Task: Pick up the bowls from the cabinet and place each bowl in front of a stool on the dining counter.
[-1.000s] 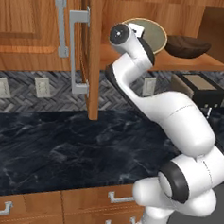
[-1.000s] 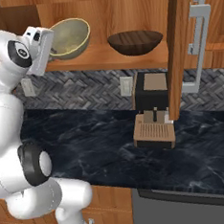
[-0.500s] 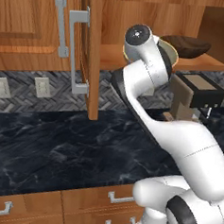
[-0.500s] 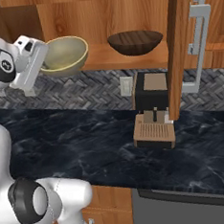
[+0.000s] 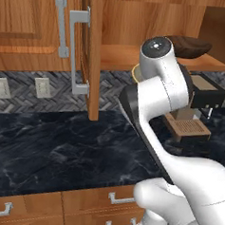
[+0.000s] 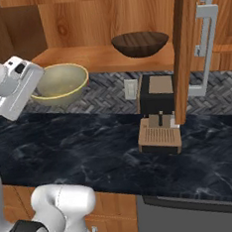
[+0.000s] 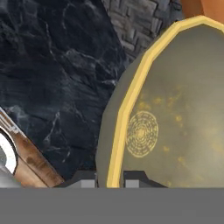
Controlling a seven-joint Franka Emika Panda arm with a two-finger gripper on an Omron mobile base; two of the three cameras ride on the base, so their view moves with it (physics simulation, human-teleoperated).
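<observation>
My gripper [image 6: 40, 89] is shut on the near rim of the pale beige-olive bowl [image 6: 60, 83], which it holds tilted just in front of and below the cabinet shelf [image 6: 93, 58], above the black worktop. In the hand view the fingertips [image 7: 133, 177] pinch the yellow rim, and the bowl's [image 7: 175, 109] glazed inside shows a round pattern. In the left base view my arm hides the bowl except for a sliver of rim [image 5: 134, 74]. The dark brown bowl [image 6: 140, 43] [image 5: 188, 46] sits upright on the shelf of the cabinet [image 5: 118, 57].
An open cabinet door [image 5: 92, 51] [image 6: 187, 52] with a grey bar handle juts out over the black marble worktop [image 5: 50, 143] [image 6: 90, 145]. A dark coffee machine [image 6: 157, 114] [image 5: 195, 106] stands under the shelf. Drawers line the front below.
The arm has drawn the beige-olive bowl off the shelf, out and down over the worktop. The dark brown bowl has stayed put.
</observation>
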